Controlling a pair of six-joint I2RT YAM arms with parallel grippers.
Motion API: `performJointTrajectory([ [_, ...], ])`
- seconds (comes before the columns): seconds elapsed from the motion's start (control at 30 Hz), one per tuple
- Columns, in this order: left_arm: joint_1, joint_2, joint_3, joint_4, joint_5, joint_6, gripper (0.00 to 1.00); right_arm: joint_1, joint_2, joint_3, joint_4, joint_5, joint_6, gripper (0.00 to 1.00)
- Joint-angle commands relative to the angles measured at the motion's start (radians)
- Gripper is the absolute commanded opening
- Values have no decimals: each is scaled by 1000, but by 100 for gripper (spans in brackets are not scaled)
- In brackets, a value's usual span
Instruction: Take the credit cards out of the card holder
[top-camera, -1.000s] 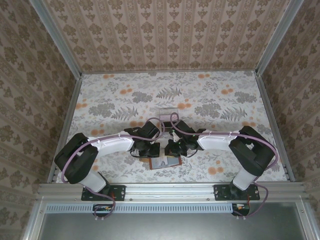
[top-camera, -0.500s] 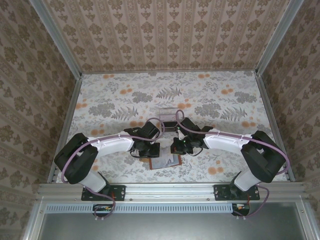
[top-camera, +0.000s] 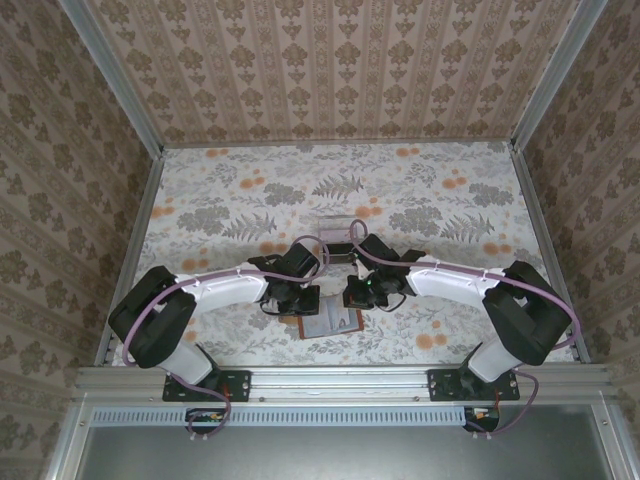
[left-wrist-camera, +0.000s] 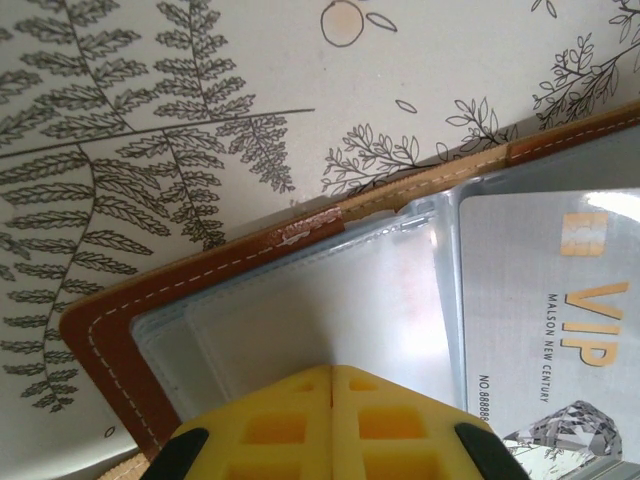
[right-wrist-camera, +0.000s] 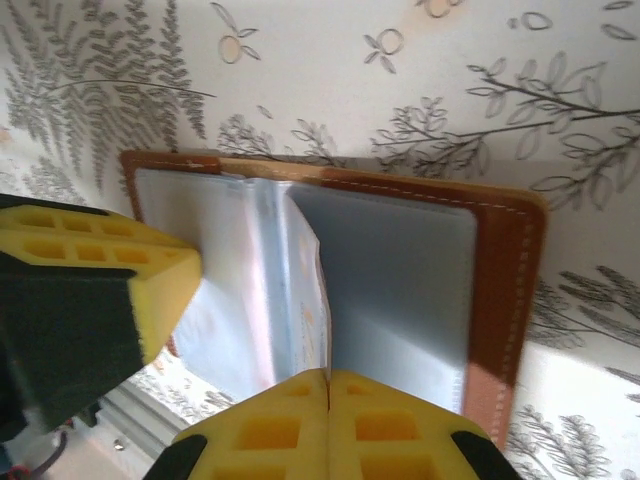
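The card holder (top-camera: 327, 323) lies open on the table near the front edge, with a brown stitched rim (left-wrist-camera: 100, 345) and clear grey-blue sleeves. My left gripper (left-wrist-camera: 332, 368) is shut, its yellow tips resting on the holder's left sleeve (left-wrist-camera: 300, 310). My right gripper (right-wrist-camera: 328, 375) is shut on the edge of a silvery credit card (right-wrist-camera: 308, 290), which stands up from the holder's middle. The same card, printed VIP in orange, appears in the left wrist view (left-wrist-camera: 545, 310). In the top view the left gripper (top-camera: 300, 298) and the right gripper (top-camera: 358, 295) are apart, with the holder showing between them.
A small clear plastic box (top-camera: 335, 222) sits just behind the grippers. The left gripper's yellow finger (right-wrist-camera: 100, 265) is close beside the raised card. The table's metal front rail (top-camera: 340, 378) runs right below the holder. Patterned walls enclose the table on three sides.
The right arm has swung outward and its gripper has shifted slightly to the right over the holder. The left arm has stayed still.
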Motion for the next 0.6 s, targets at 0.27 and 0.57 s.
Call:
performJointTrajectory([
  [0.27, -5, -1, 2, -64, -40, 16, 7, 14, 43, -9, 68, -83, 48, 14],
  [0.57, 2, -67, 34, -91, -74, 27, 8, 14, -26, 15, -41, 12, 21, 5],
])
